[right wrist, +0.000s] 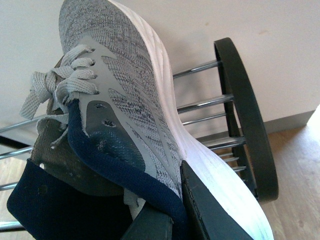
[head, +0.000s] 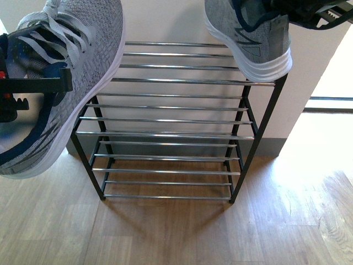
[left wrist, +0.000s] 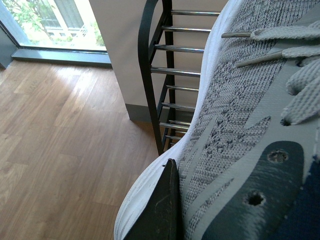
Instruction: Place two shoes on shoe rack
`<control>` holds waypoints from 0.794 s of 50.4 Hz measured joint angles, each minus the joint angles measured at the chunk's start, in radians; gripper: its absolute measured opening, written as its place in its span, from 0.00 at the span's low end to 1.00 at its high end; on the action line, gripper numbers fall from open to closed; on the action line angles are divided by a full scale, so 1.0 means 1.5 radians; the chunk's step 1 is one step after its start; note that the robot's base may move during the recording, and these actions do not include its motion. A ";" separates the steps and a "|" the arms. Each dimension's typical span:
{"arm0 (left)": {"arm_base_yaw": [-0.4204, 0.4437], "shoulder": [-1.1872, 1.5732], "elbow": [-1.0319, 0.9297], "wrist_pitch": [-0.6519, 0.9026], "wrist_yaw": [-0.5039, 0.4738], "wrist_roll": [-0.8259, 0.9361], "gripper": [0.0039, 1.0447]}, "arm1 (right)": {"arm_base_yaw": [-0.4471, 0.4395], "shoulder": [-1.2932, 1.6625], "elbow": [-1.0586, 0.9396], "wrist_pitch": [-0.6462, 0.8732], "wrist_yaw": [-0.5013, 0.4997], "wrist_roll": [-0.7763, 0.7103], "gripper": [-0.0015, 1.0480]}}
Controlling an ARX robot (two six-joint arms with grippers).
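Front view: left sneaker, right sneaker, shoe rack below.

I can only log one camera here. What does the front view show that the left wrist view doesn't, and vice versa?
Only the front view: the right sneaker, held at the top right corner of the shoe rack, and all of the rack's tiers. Only the left wrist view: a window with greenery outside. Both: the left sneaker, the shoe rack and the wood floor.

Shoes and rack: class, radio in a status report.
Left pincer shut on left sneaker, held left of rack. Right pincer shut on right sneaker, heel over top corner, contact unclear. Nothing blocking seen.
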 joint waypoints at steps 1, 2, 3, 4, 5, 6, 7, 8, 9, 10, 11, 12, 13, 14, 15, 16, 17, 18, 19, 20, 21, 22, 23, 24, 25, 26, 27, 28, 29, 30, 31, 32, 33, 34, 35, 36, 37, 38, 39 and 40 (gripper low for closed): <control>0.000 0.000 0.000 0.000 0.000 0.000 0.01 | -0.002 0.007 0.007 -0.005 0.006 0.000 0.01; 0.000 0.000 0.000 0.000 0.000 0.000 0.01 | -0.004 0.017 0.018 -0.011 0.013 0.000 0.01; 0.000 0.000 0.000 0.000 0.000 0.000 0.01 | -0.005 0.020 0.021 -0.013 0.015 0.001 0.01; 0.000 0.000 0.000 0.000 0.000 0.000 0.01 | -0.006 0.026 0.027 -0.018 0.018 0.003 0.01; 0.000 0.000 0.000 0.000 0.000 0.000 0.01 | -0.007 0.029 0.030 -0.020 0.018 0.003 0.01; 0.000 0.000 0.000 0.000 0.000 0.000 0.01 | -0.009 0.035 0.036 -0.026 0.018 0.006 0.01; 0.000 0.000 0.000 0.000 0.000 0.000 0.01 | -0.010 0.040 0.043 -0.032 0.019 0.010 0.01; 0.000 0.000 0.000 0.000 0.000 0.000 0.01 | -0.012 0.046 0.048 -0.038 0.019 0.013 0.01; 0.000 0.000 0.000 0.000 0.000 0.000 0.01 | -0.013 0.049 0.054 -0.043 0.019 0.016 0.01; 0.000 0.000 0.000 0.000 -0.001 0.000 0.01 | -0.015 0.056 0.064 -0.054 0.018 0.027 0.01; 0.000 0.000 0.000 0.000 0.000 0.000 0.01 | -0.016 0.058 0.069 -0.061 0.018 0.032 0.01; 0.000 0.000 0.000 0.000 0.000 0.000 0.01 | -0.017 0.061 0.077 -0.071 0.018 0.040 0.01; 0.000 0.000 0.000 0.000 0.000 0.000 0.01 | -0.018 0.064 0.083 -0.081 0.019 0.049 0.01; 0.000 0.000 0.000 0.000 0.000 0.000 0.01 | -0.019 0.066 0.086 -0.085 0.019 0.053 0.01; 0.000 0.000 0.000 0.000 0.000 0.000 0.01 | -0.021 0.068 0.089 -0.088 0.019 0.060 0.01; 0.000 0.000 0.000 0.000 0.000 0.000 0.01 | -0.023 0.071 0.092 -0.094 0.019 0.068 0.01; 0.000 0.000 0.000 0.000 0.000 0.000 0.01 | -0.026 0.074 0.093 -0.097 0.019 0.072 0.01; 0.000 0.000 0.000 0.000 0.000 0.000 0.01 | -0.028 0.076 0.094 -0.100 0.019 0.079 0.01; 0.000 0.000 0.000 0.000 0.000 0.000 0.01 | -0.030 0.078 0.095 -0.104 0.018 0.086 0.01; 0.000 0.000 0.000 0.000 -0.001 0.000 0.01 | -0.032 0.079 0.096 -0.108 0.016 0.092 0.01; 0.000 0.000 0.000 0.000 -0.001 0.000 0.01 | -0.035 0.081 0.096 -0.112 0.012 0.099 0.01; 0.000 0.000 0.000 0.000 -0.001 0.000 0.01 | -0.036 0.081 0.096 -0.114 0.011 0.104 0.01; 0.000 0.000 0.000 0.000 0.000 0.000 0.01 | -0.040 0.082 0.095 -0.116 0.006 0.116 0.01; 0.000 0.000 0.000 0.000 0.000 0.000 0.01 | -0.043 0.082 0.095 -0.117 0.001 0.120 0.01; 0.000 0.000 0.000 0.000 0.000 0.000 0.01 | -0.046 0.082 0.094 -0.118 -0.005 0.126 0.01; 0.000 0.000 0.000 0.000 0.000 0.000 0.01 | -0.049 0.082 0.094 -0.119 -0.007 0.132 0.01; 0.000 0.000 0.000 0.000 0.000 0.000 0.01 | -0.051 0.082 0.093 -0.118 -0.007 0.134 0.01; 0.000 0.000 0.000 0.000 0.000 0.000 0.01 | -0.053 0.082 0.093 -0.118 -0.007 0.136 0.01; 0.000 0.000 0.000 0.000 0.000 0.000 0.01 | -0.055 0.082 0.093 -0.118 -0.010 0.141 0.01; 0.000 0.000 0.000 0.000 -0.001 0.000 0.01 | -0.057 0.082 0.093 -0.118 -0.010 0.142 0.01; 0.000 0.000 0.000 0.000 0.000 0.000 0.01 | -0.059 0.082 0.093 -0.119 -0.010 0.144 0.01; 0.000 0.000 0.000 0.000 0.000 0.000 0.01 | -0.060 0.082 0.093 -0.121 -0.011 0.145 0.01; 0.000 0.000 0.000 0.000 0.000 0.000 0.01 | -0.060 0.083 0.095 -0.124 -0.012 0.145 0.01; 0.000 0.000 0.000 0.000 0.000 0.000 0.01 | -0.061 0.086 0.099 -0.129 -0.012 0.146 0.01; 0.000 0.000 0.000 0.000 0.000 0.000 0.01 | -0.061 0.089 0.103 -0.132 -0.012 0.147 0.01; 0.000 0.000 0.000 0.000 0.000 0.000 0.01 | -0.061 0.093 0.108 -0.137 -0.012 0.147 0.01; 0.000 0.000 0.000 0.000 0.000 0.000 0.01 | -0.061 0.099 0.118 -0.143 -0.012 0.147 0.01; 0.000 0.000 0.000 0.000 0.000 0.000 0.01 | -0.062 0.103 0.123 -0.146 -0.012 0.147 0.01; 0.000 0.000 0.000 0.000 0.000 0.000 0.01 | -0.062 0.106 0.126 -0.148 -0.012 0.147 0.01; 0.000 0.000 0.000 0.000 0.000 0.000 0.01 | -0.062 0.111 0.131 -0.150 -0.011 0.147 0.01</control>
